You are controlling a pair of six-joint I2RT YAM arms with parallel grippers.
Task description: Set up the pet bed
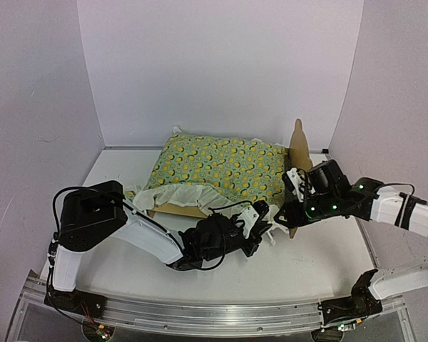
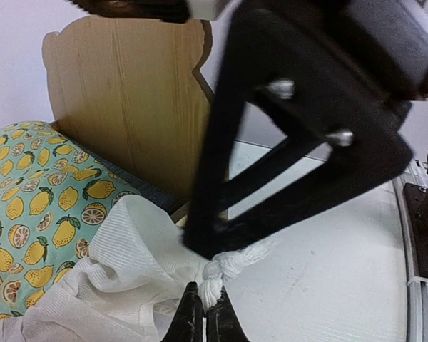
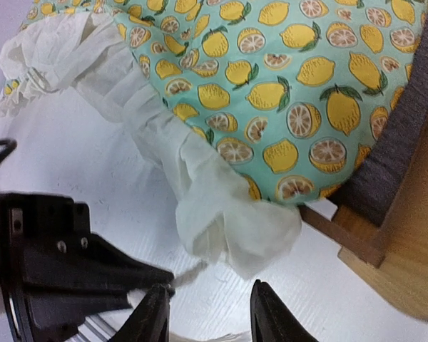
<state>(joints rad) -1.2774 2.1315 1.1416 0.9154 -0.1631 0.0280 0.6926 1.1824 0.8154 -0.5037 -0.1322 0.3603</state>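
Observation:
The pet bed [image 1: 297,144] is a light plywood frame with its headboard at the right; its dark grey base shows in the right wrist view [image 3: 406,142]. A lemon-print quilt [image 1: 221,165] with a white ruffle covers it. My left gripper [image 1: 262,218] is shut on a knotted white tie [image 2: 225,274] at the quilt's near right corner, just off the headboard [image 2: 128,100]. My right gripper [image 3: 210,317] is open and empty, jaws low over the table below the bunched ruffle corner [image 3: 232,224], right beside the left gripper [image 3: 64,274]. It also shows in the top view [image 1: 287,214].
White table [image 1: 314,263] walled in by white panels at the back and sides. The two arms meet at the bed's near right corner. An aluminium rail [image 1: 200,313] runs along the near edge. The quilt's ruffle [image 1: 178,194] hangs over the bed's near side rail.

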